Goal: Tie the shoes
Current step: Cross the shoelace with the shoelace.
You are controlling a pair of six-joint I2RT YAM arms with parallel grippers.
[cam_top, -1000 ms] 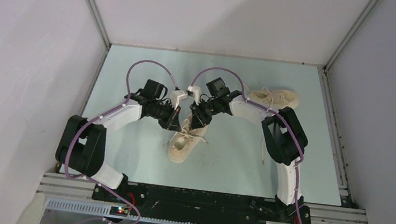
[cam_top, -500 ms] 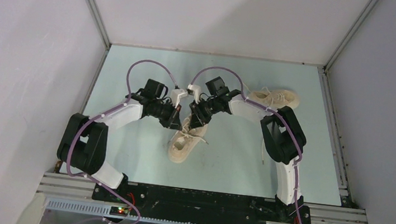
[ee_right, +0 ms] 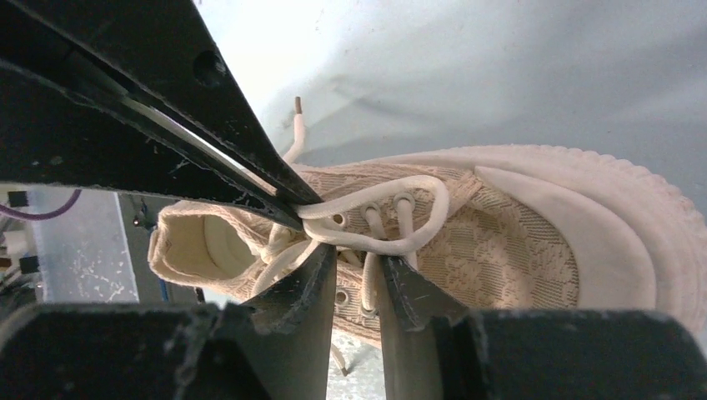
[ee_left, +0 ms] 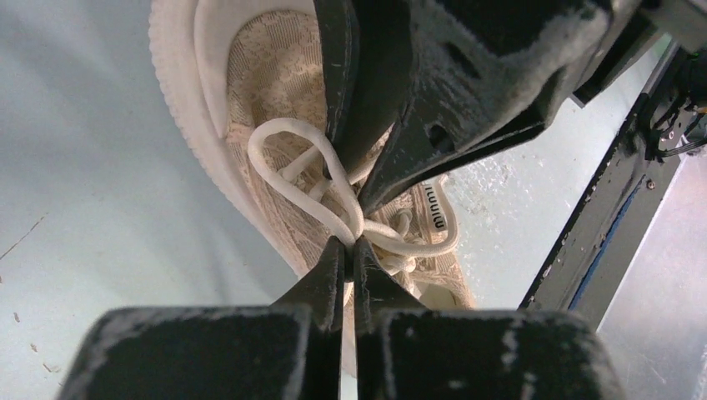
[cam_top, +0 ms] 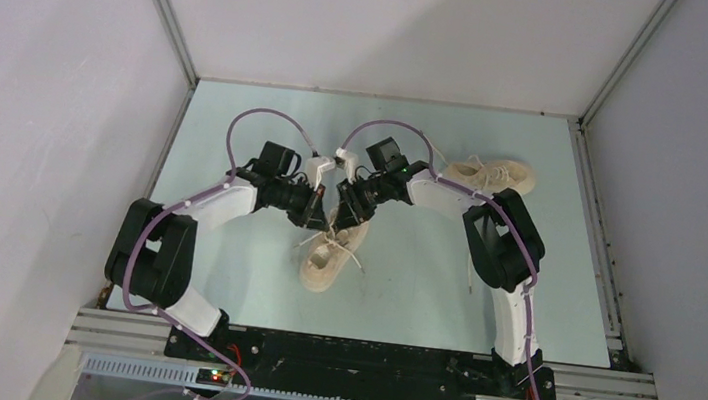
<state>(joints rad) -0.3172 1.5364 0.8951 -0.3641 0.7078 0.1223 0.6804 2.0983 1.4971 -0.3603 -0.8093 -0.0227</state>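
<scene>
Left gripper (ee_left: 350,250) was fully closed, its tips pinching the lace (ee_left: 255,157) right where its loop came together over the eyelets. Right gripper (ee_right: 357,260) stood partly open. One lace strand ran down through the gap and a flat loop lay across just above its tips, but the jaws clamped nothing. The two grippers were nose to nose, almost touching, over the tongue of the near shoe (cam_top: 320,265).

Change over the last second was small. In the top view both grippers had stayed over the shoe's laces and the left arm's elbow had shifted slightly. The loose lace ends had been redrawn: a strand now stuck out on the shoe's 9 o'clock side, where before one had trailed at 3 o'clock. The shoe itself had barely budged.

My read is that the knot was mid-forming: one loop was held, and the right side was letting go or re-grabbing (can't tell which). No finished bow showed.

The near shoe lay a bit toward 8 o'clock from the middle of the worktop (cam_top: 238,126), toe pointing to 1 o'clock. The far shoe (cam_top: 494,174) sat at 2 o'clock, well apart, laces loose and untouched.
</scene>
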